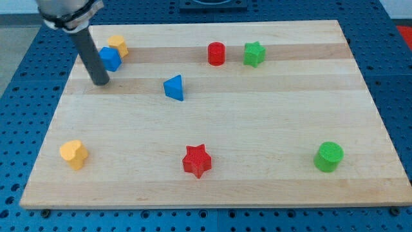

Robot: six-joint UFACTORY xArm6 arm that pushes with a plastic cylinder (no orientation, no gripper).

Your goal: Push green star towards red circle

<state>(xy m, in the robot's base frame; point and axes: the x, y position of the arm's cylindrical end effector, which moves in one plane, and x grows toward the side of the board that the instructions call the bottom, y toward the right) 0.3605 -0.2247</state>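
Observation:
The green star sits near the view's top, right of centre. The red circle stands just to its left, with a small gap between them. My tip rests on the board at the upper left, far to the left of both. It is just below and left of a blue block.
A yellow block touches the blue block's upper right. A blue triangle lies right of my tip. A yellow heart, a red star and a green circle line the bottom. The wooden board ends at blue pegboard.

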